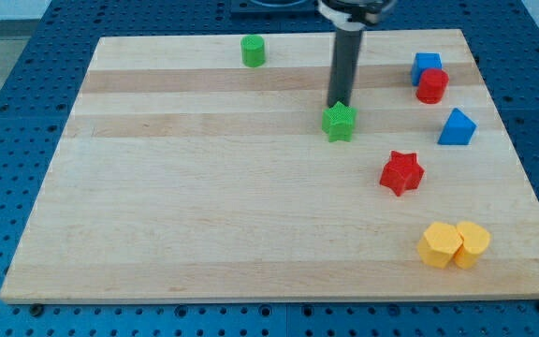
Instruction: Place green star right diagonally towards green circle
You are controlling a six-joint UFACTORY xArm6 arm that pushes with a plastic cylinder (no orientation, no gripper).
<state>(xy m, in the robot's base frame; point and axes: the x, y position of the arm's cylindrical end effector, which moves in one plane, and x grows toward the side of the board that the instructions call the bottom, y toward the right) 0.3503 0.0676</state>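
The green star lies on the wooden board, right of centre in the upper half. The green circle stands near the board's top edge, up and to the left of the star. My tip is at the star's top edge, touching or nearly touching it. The dark rod rises straight up from there to the view's top.
A red star lies down and right of the green star. A blue cube, a red cylinder and a blue triangle block sit at the right. Two yellow blocks lie at the bottom right.
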